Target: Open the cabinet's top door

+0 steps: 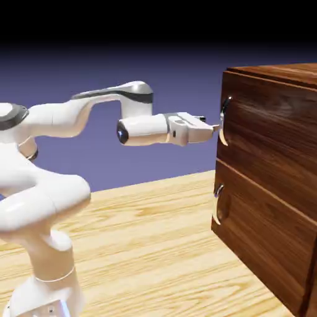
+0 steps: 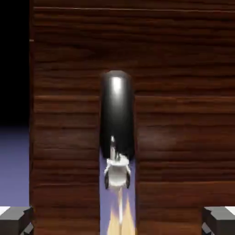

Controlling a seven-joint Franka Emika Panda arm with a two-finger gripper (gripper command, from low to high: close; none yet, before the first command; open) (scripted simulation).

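Note:
The cabinet [image 1: 272, 186] is a dark reddish-brown wood box at the exterior view's right. Its top door [image 1: 266, 136] carries a curved silver handle [image 1: 224, 121] near the left edge. My gripper [image 1: 216, 129] is level with that handle, its tips right at it. In the hand view the handle [image 2: 117, 114] runs as a shiny vertical bar down the middle of the wood. The two grey fingertips [image 2: 16, 220] sit far apart at the bottom corners, one on each side of the bar and not touching it. The gripper [image 2: 117, 222] is open and holds nothing.
Below the top door is the lower panel [image 1: 266, 241] with an identical handle [image 1: 218, 204]. The light wood table [image 1: 155, 247] runs under the arm up to the cabinet's foot. The arm's white base [image 1: 43, 247] fills the lower left.

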